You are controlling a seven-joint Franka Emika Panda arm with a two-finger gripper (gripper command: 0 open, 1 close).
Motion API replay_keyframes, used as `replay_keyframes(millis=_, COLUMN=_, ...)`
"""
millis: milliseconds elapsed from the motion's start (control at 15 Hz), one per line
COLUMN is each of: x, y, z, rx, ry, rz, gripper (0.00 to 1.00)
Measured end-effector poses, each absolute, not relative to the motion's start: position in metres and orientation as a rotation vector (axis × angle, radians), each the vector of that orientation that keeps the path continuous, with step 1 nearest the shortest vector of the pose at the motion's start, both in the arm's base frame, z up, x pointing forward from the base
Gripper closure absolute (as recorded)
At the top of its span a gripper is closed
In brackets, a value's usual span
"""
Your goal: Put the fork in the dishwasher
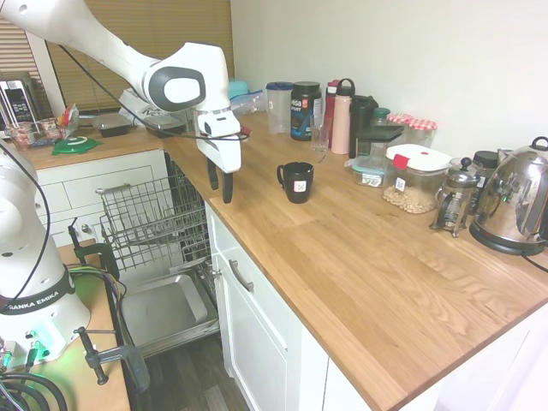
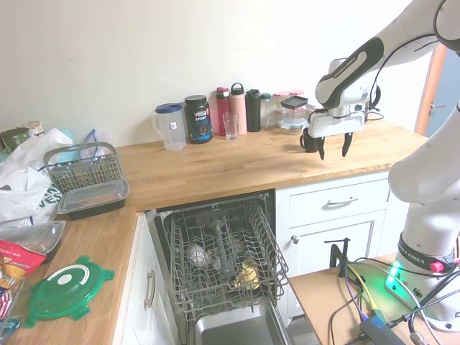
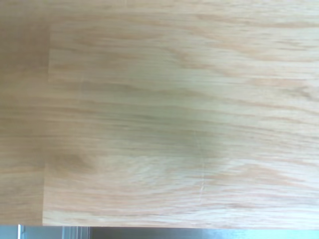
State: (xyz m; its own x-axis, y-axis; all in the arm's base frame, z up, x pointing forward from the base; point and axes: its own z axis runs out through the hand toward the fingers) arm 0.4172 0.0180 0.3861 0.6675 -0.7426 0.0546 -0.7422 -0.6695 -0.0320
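Fingers (image 1: 227,190) hang spread apart and hold nothing, the gripper (image 2: 332,149) poised above bare worktop (image 3: 164,119) near the counter's front edge, the black mug (image 1: 297,181) just beside it. No fork shows in any view; possibly it stands in that mug. The dishwasher (image 2: 223,262) gapes open, rack pulled out to receive it.

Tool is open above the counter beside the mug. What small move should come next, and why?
Probably a short shift toward the black ceramic mug, bringing it under the wrist camera. The open, empty tool hangs over the bare wooden counter, the wrist view shows only wood, and no fork is visible anywhere; the mug is the nearest possible hiding place.
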Motion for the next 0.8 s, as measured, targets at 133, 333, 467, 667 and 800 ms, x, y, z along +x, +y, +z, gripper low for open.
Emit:
replay_keyframes(millis=133, x=0.418, y=0.019, z=0.383, rx=-2.855, ry=1.285, rz=-0.086, gripper=0.0)
replay_keyframes(millis=333, x=0.42, y=0.023, z=0.395, rx=-2.815, ry=1.336, rz=-0.136, gripper=0.0)
replay_keyframes(millis=467, x=0.425, y=0.022, z=0.423, rx=-2.767, ry=1.374, rz=-0.205, gripper=0.0)
replay_keyframes(millis=667, x=0.451, y=0.012, z=0.476, rx=-2.657, ry=1.486, rz=-0.317, gripper=0.0)
replay_keyframes(millis=800, x=0.479, y=0.006, z=0.492, rx=-2.6, ry=1.561, rz=-0.362, gripper=0.0)
